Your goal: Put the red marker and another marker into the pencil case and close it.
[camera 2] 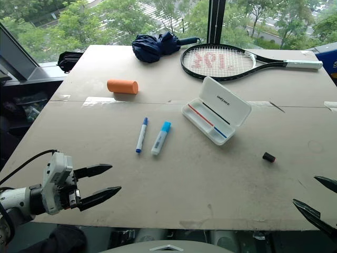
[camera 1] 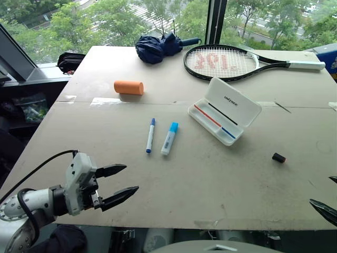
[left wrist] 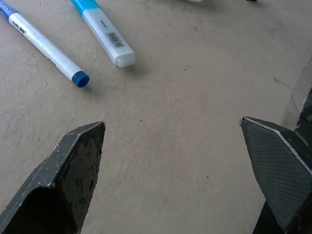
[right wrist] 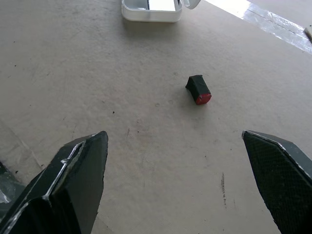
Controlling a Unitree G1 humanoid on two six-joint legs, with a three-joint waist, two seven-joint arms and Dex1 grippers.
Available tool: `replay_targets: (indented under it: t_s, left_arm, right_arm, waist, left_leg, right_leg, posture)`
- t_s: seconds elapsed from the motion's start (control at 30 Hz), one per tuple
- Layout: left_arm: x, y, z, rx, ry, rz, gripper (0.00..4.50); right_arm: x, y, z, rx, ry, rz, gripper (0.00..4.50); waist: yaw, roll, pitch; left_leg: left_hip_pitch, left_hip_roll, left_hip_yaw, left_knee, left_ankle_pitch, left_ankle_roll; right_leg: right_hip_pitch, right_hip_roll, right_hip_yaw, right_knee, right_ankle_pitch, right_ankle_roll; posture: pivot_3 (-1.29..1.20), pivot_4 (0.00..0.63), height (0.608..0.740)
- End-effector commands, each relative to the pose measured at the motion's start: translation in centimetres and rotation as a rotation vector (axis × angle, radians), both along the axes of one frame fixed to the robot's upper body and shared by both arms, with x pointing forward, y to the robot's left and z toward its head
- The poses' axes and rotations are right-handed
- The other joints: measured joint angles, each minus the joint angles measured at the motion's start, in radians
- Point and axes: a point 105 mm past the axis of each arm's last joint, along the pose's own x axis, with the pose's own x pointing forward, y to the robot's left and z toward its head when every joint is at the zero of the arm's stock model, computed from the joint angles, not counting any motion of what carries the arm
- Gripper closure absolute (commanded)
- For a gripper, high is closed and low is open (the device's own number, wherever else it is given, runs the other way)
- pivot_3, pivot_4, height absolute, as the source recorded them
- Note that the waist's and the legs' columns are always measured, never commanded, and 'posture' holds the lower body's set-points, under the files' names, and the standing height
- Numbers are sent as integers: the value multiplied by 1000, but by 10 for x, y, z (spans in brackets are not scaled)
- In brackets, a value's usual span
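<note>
The white pencil case (camera 1: 224, 110) lies open right of the table's middle, its lid raised. A slim red-and-blue stick (camera 1: 207, 116) rests in its tray. I cannot tell whether this is the red marker. Left of the case lie a thin blue-capped pen (camera 1: 150, 135) and a white marker with a light-blue cap (camera 1: 169, 138), side by side. A small black piece with a red end (right wrist: 198, 90) sits near the right front. My left gripper (camera 1: 131, 178) hovers open at the front left, short of the two markers. My right gripper (camera 2: 304, 190) is open at the front right corner.
At the back of the beige table (camera 1: 210, 179) lie an orange cylinder (camera 1: 128, 87), a folded navy umbrella (camera 1: 158, 47) and a tennis racket (camera 1: 226, 62). A black bundle (camera 1: 71, 60) sits off the back left edge. Windows stand behind.
</note>
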Motion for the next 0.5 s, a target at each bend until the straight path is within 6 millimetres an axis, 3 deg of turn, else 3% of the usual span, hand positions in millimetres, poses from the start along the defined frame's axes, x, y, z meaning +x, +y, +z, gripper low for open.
replay_targets:
  t_s: [0.03,0.17,0.37,0.5]
  left_arm:
    - [21,-8,12,11,-70,-40,0]
    - [65,-42,33,-5,-128,-197,0]
    - [116,-78,45,98,-209,-398,0]
    - [174,-109,50,236,-313,-520,0]
  right_arm:
    - [5,12,11,26,-77,18,65]
    - [14,46,17,125,-146,80,65]
    - [19,75,26,157,-186,121,65]
    - [26,95,32,171,-222,134,65]
  waist:
    - [0,0,0]
    - [30,4,-1]
    - [-2,3,-2]
    - [2,2,-1]
  left_leg:
    - [0,0,0,0,0,0]
    - [-1,3,0,4,1,-1]
    - [-1,-1,6,3,-1,2]
    - [-2,-3,4,3,-1,3]
  right_leg:
    - [0,0,0,0,0,0]
    - [2,3,-6,2,0,0]
    - [2,3,-2,2,1,6]
    - [2,5,-4,3,1,7]
  posture:
    - [0,150,730]
    - [0,150,730]
    - [0,150,730]
    - [0,150,730]
